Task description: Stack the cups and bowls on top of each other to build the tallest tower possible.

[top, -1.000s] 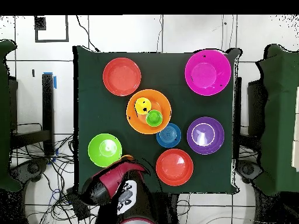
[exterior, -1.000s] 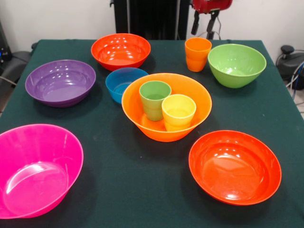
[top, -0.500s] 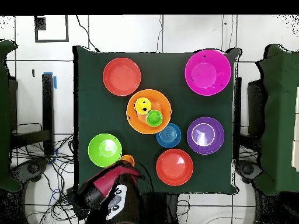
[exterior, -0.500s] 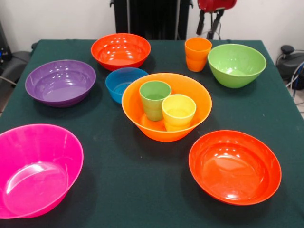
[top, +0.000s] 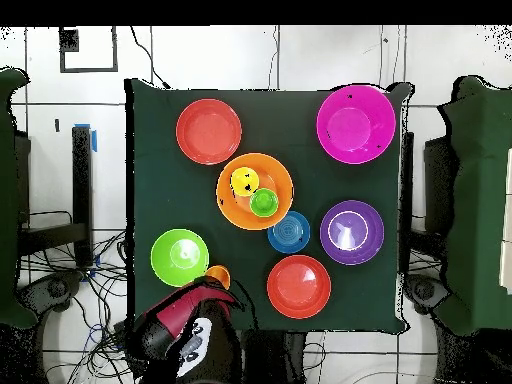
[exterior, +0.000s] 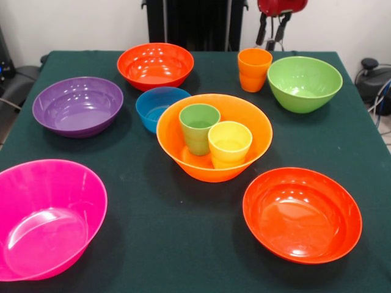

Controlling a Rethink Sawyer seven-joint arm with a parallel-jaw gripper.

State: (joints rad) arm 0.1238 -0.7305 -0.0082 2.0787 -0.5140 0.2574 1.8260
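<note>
Overhead, end effector (exterior: pixel 274 30) just short of orange cup (exterior: pixel 254 69)

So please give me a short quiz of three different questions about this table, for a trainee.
1. True or false: the green cup and the yellow cup stand inside the light orange bowl.
2. Which bowl does the orange cup stand beside? A) pink B) lime green C) purple
3. Fill in: the small blue bowl sits directly on the ____.

Key:
1. True
2. B, the lime green bowl
3. table
</note>
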